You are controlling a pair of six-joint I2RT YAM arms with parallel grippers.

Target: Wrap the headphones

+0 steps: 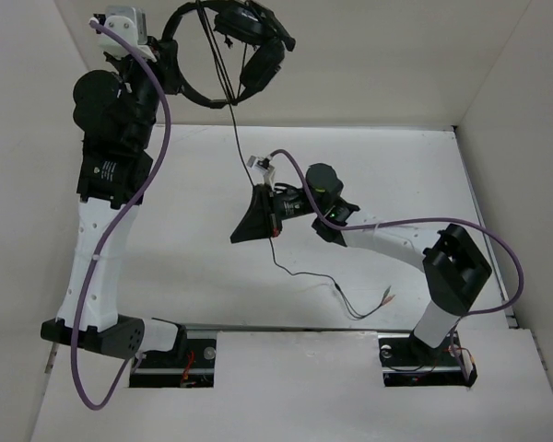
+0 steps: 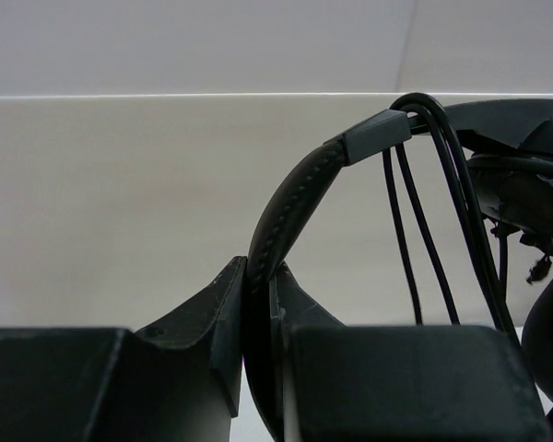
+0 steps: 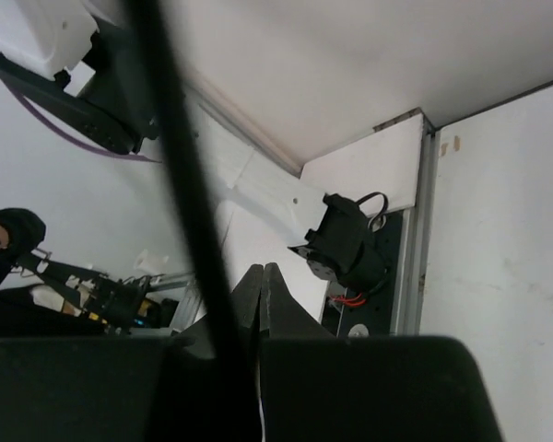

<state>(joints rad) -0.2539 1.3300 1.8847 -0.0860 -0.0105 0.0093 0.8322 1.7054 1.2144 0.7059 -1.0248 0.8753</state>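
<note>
Left jaws clamp the band of the black over-ear headphones, raised high. Right jaws are together at its thin black cable; each turn should go over the band taut.

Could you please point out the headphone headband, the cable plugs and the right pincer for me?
headphone headband (image 2: 290, 204), left wrist view, on its stitched padded arc.
cable plugs (image 1: 388, 297), top external view, on the orange-tipped end.
right pincer (image 3: 262, 276), right wrist view, between its closed fingertips.
</note>
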